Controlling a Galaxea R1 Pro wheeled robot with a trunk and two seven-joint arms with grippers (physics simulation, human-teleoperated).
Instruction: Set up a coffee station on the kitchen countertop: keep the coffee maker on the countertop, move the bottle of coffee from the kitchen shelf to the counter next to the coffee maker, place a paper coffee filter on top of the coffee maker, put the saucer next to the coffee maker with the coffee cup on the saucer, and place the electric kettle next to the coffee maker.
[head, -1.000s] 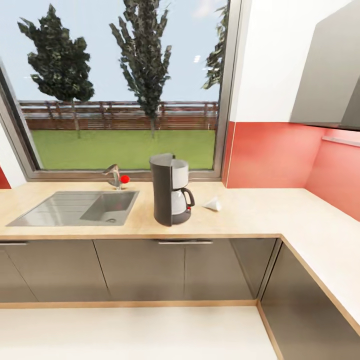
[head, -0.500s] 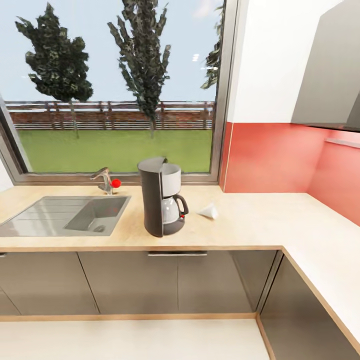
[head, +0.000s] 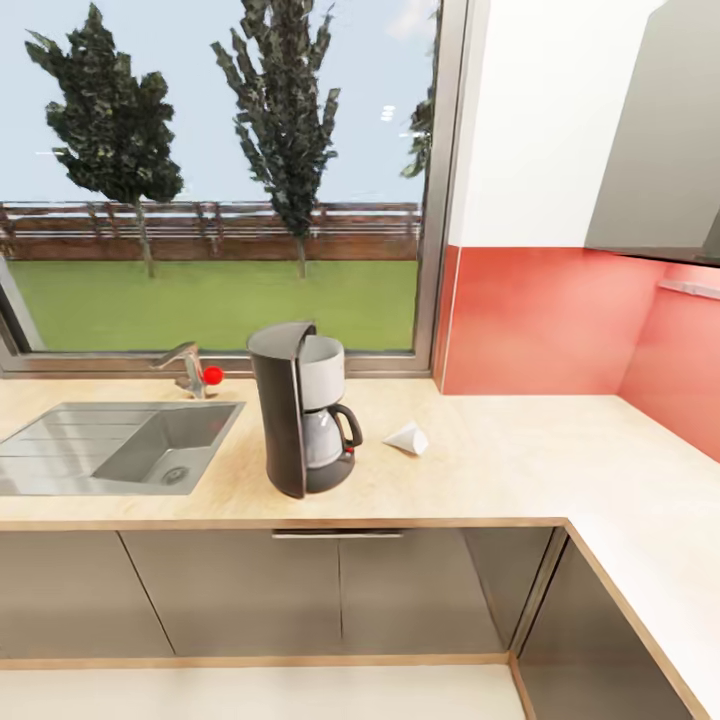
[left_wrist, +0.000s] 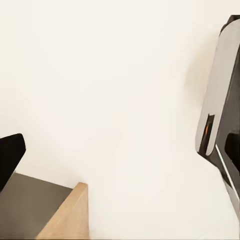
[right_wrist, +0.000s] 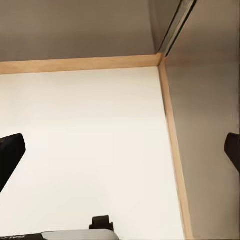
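Observation:
A dark grey coffee maker (head: 298, 420) with a glass carafe stands on the wooden countertop (head: 480, 470), right of the sink. A white paper coffee filter (head: 408, 438) lies on its side on the counter just right of the machine. In the left wrist view my left gripper (left_wrist: 120, 160) hangs open over pale floor, one dark fingertip (left_wrist: 10, 157) at the frame's edge. In the right wrist view my right gripper (right_wrist: 120, 152) is open too, its fingertips (right_wrist: 10, 155) wide apart above the floor by the cabinet corner.
A steel sink (head: 110, 445) with a faucet (head: 185, 365) and red knob sits left of the coffee maker under a large window. The counter turns a corner at the right (head: 650, 540), below a red backsplash and a grey wall cabinet (head: 660, 150). Grey base cabinets (head: 330, 590) line the front.
The head camera has moved closer and shifted right: the coffee maker, filter and sink now sit lower and further left in the picture. Nothing on the counter has moved.

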